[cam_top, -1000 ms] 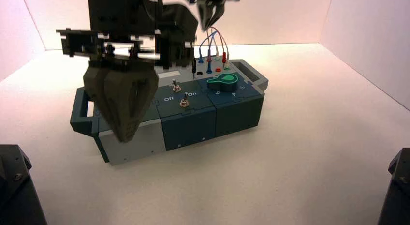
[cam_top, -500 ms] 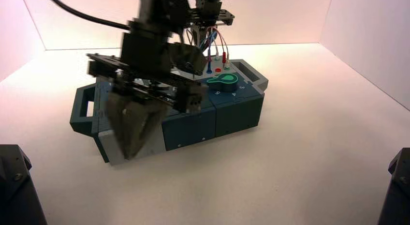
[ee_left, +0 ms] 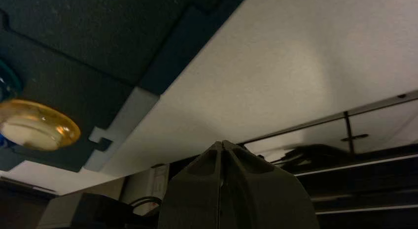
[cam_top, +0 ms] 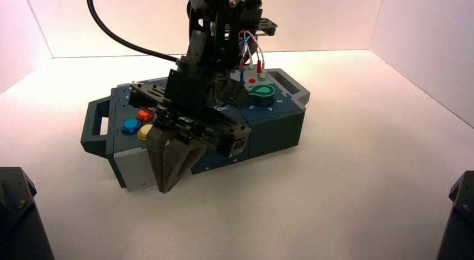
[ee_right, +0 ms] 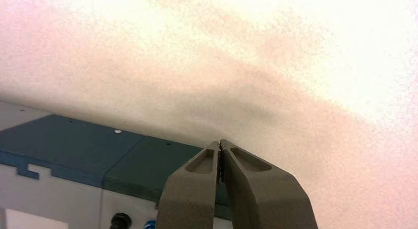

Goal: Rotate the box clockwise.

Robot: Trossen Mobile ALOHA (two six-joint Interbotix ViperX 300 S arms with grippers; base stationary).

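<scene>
Two hands are seen with fingers pressed together, nothing held. The left hand [cam_top: 167,182] is lowered against the near front face of the box [cam_top: 268,126], which is set askew on the bench [cam_top: 346,187]. The right hand [ee_right: 220,145] is held behind the box's far side.

a lab test cell: bare white enclosure walls [cam_top: 413,25] around a white tabletop [cam_top: 346,187].

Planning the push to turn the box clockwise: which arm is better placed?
Left, probably: left gripper, shut, sits low at the box's near front face. Right gripper, shut, is behind the box's far edge.
</scene>
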